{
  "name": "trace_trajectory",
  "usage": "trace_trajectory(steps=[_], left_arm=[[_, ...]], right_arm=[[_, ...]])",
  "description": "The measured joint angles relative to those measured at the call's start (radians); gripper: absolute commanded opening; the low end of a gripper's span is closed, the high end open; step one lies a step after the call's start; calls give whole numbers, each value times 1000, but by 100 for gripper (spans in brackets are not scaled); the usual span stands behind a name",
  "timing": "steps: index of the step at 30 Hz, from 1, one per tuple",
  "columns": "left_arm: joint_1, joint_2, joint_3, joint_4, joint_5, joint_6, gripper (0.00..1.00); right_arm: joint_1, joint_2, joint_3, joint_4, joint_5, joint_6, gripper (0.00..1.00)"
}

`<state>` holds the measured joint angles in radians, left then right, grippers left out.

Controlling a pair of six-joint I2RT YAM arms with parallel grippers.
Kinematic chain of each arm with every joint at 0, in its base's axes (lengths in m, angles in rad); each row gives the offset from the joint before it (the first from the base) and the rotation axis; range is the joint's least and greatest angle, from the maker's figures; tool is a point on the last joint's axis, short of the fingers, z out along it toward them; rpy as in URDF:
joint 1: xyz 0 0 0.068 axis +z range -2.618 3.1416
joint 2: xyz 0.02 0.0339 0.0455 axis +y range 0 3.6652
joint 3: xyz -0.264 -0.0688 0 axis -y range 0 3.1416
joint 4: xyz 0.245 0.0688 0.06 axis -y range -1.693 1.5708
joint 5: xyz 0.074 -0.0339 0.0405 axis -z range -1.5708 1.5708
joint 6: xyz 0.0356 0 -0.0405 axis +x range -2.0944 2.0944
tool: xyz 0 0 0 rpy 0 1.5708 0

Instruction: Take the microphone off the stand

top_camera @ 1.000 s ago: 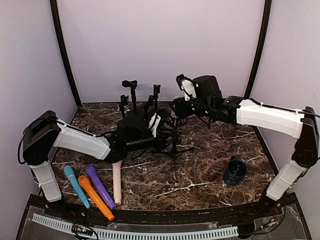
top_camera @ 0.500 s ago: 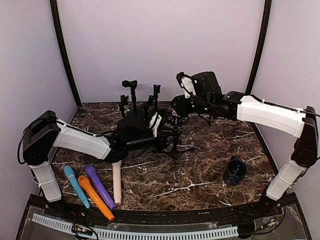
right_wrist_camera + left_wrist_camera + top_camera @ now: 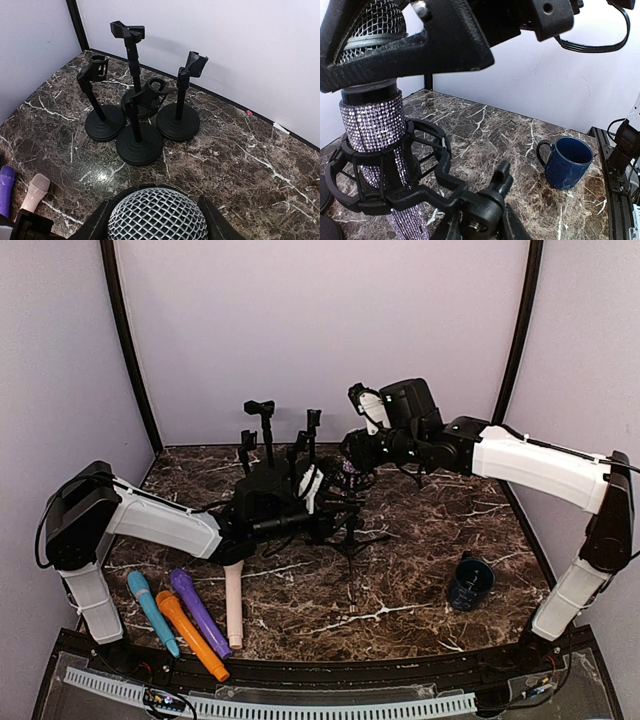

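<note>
The microphone (image 3: 372,130) sits in the stand (image 3: 445,185), its mesh head clamped by the right gripper (image 3: 355,452), with the left gripper (image 3: 318,525) clamped on the stand at its pivot, four bare stands (image 3: 140,145) behind it, a mug (image 3: 567,162) to its right and loose mics (image 3: 190,615) near-left of it.

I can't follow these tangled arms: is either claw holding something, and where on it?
The right claw grips the sparkly purple microphone by its mesh head; the left claw looks clamped on the stand at its pivot.
</note>
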<state>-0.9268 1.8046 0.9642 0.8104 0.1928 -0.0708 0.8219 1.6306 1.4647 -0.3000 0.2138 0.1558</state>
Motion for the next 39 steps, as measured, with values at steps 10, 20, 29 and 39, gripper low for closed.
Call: trace_trajectory(steps=[10,20,29,39], left_arm=[[-1,-3,-17,12,1,0,0],[-7,-5,-34,7,10,7,0],[-7,-6,-35,6,10,9,0],[-6,-6,-35,2,8,12,0]], right_arm=[[-18,-2,0,14,-160,-117,16],[-38,-2,0,-4,-286,-226,16],[-35,-2,30,-52,-219,-131,16],[-29,-3,63,-83,-184,-87,17]])
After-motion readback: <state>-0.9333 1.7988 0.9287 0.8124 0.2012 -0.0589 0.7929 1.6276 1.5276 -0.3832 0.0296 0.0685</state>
